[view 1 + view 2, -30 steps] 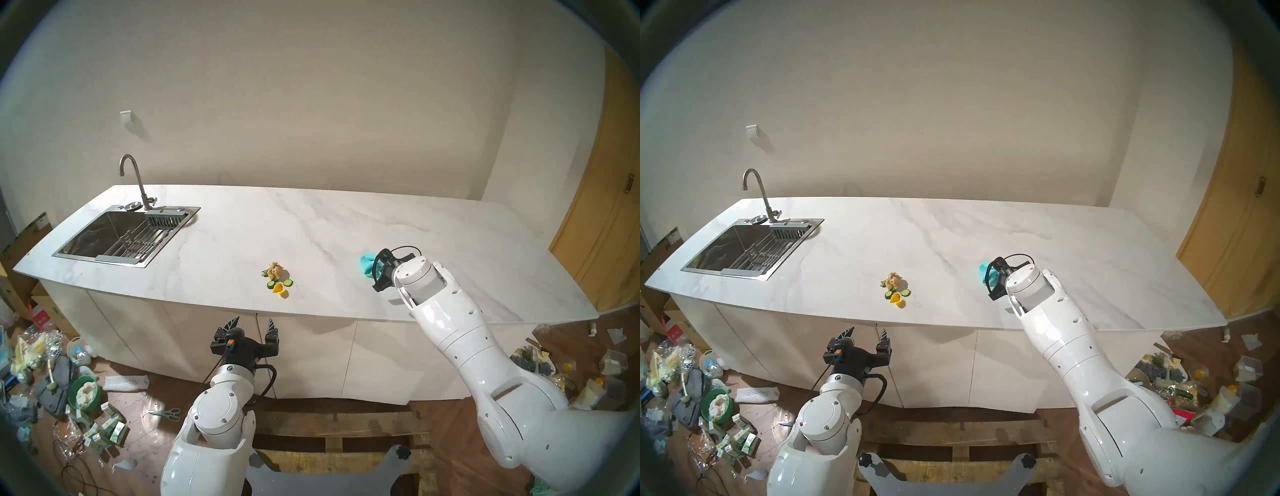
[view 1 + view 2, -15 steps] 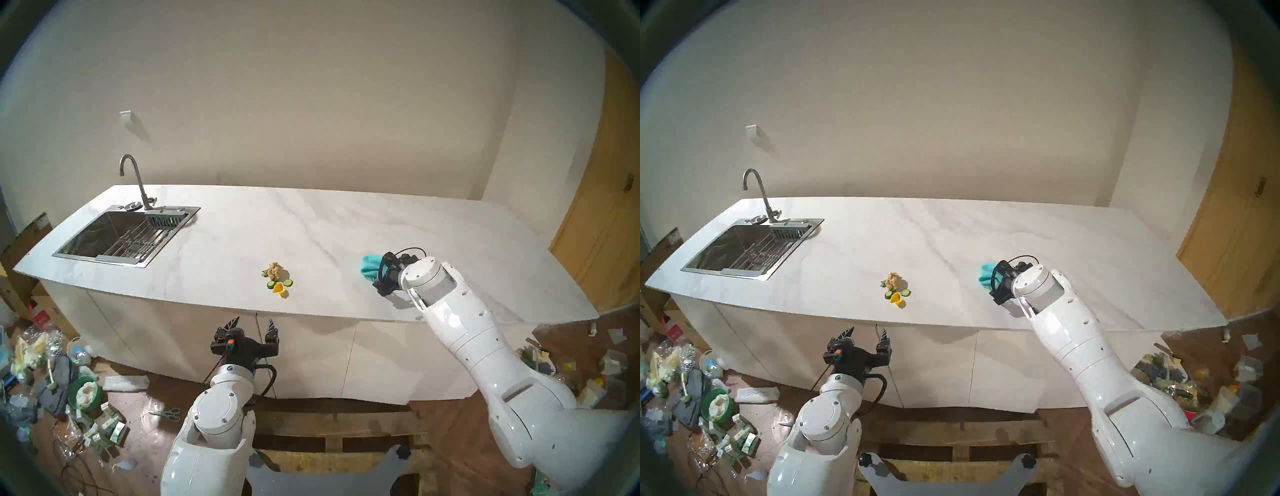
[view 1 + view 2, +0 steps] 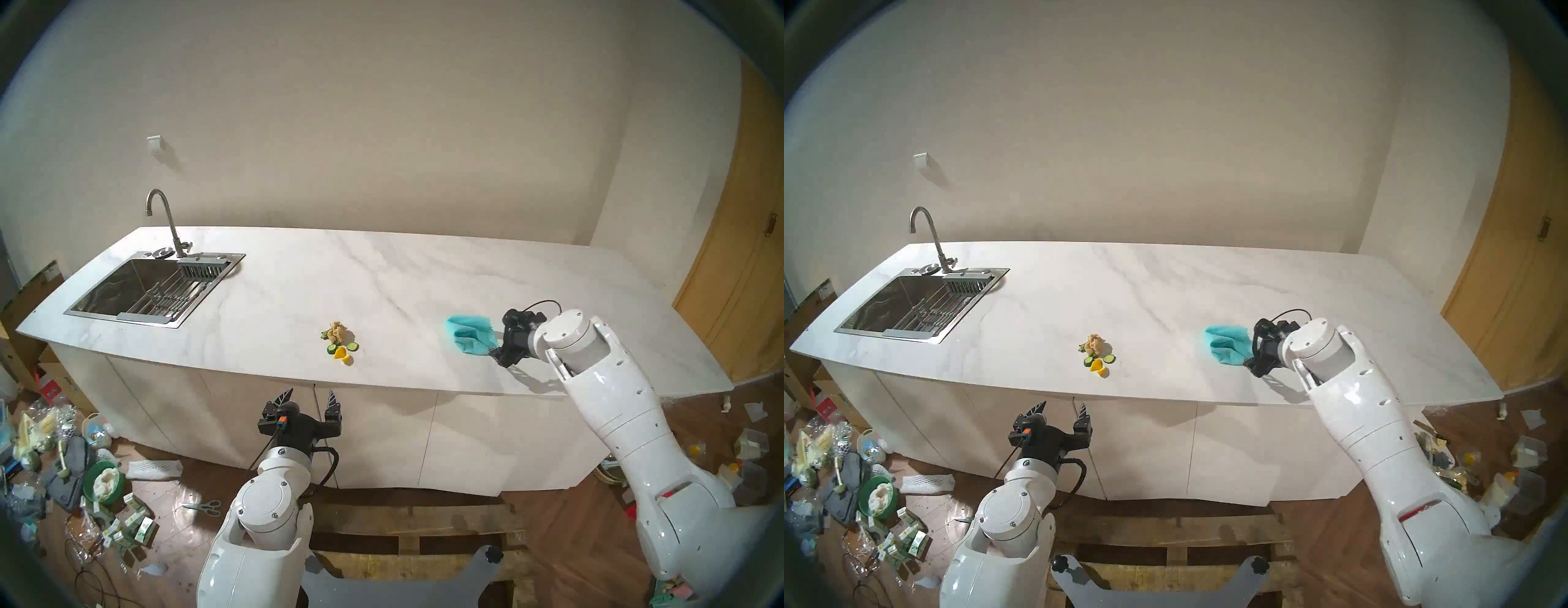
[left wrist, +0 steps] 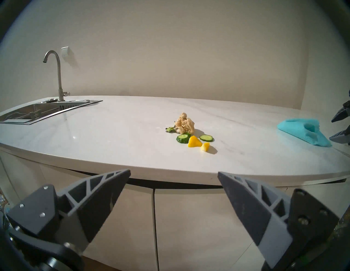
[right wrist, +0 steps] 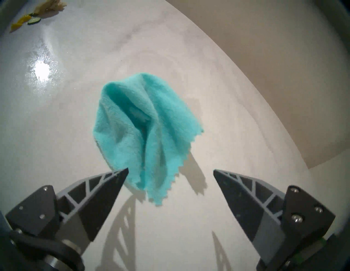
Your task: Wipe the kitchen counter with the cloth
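Observation:
The turquoise cloth (image 3: 469, 335) (image 3: 1227, 348) lies crumpled on the white marble-look kitchen counter (image 3: 382, 276), right of the middle. In the right wrist view the cloth (image 5: 144, 128) rests in folds, its zigzag edge toward me. My right gripper (image 3: 497, 337) (image 5: 170, 170) hovers just right of it, open, with nothing between its fingers. One fingertip (image 5: 121, 176) is close to the cloth's near edge. Below the counter's front edge, in front of the cabinets, my left gripper (image 3: 310, 392) (image 4: 174, 172) is open and empty. From the left wrist the cloth (image 4: 303, 130) shows at the far right.
A beige clump of food (image 3: 338, 330), cucumber slices (image 3: 352, 346) and yellow fruit pieces (image 3: 343, 356) lie mid-counter near the front. A steel sink (image 3: 140, 288) with faucet (image 3: 163, 220) is at the left end. Clutter covers the floor (image 3: 85, 479) on both sides.
My right gripper has opened and let go of the cloth, then drawn back to the right. The cloth now lies crumpled on the counter. The left arm has not moved.

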Motion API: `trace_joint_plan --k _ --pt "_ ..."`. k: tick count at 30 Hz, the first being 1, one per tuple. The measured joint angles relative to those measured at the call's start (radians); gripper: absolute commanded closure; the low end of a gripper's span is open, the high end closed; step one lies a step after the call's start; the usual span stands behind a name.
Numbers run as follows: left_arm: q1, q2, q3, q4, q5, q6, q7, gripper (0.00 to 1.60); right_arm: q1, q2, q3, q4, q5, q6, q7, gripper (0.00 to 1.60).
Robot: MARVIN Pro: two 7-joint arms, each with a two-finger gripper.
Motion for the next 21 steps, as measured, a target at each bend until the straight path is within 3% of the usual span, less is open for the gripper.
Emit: trace_joint_plan --k 4,9,15,21 --pt "0.000 0.000 0.000 0.000 0.000 0.000 0.000 0.00 -0.021 0.004 0.062 -0.029 0.089 0.020 0.004 0.00" --pt "0.000 0.000 0.000 0.000 0.000 0.000 0.000 0.00 -0.057 -0.024 0.159 -0.071 0.202 0.038 -0.063 0.00" --pt "0.000 0.000 0.000 0.000 0.000 0.000 0.000 0.00 -0.090 -0.087 0.243 -0.099 0.244 0.029 -0.167 0.00" --pt "0.000 0.000 0.000 -0.001 0.000 0.000 0.000 0.00 -0.106 -0.155 0.261 -0.102 0.249 -0.003 -0.272 0.00"
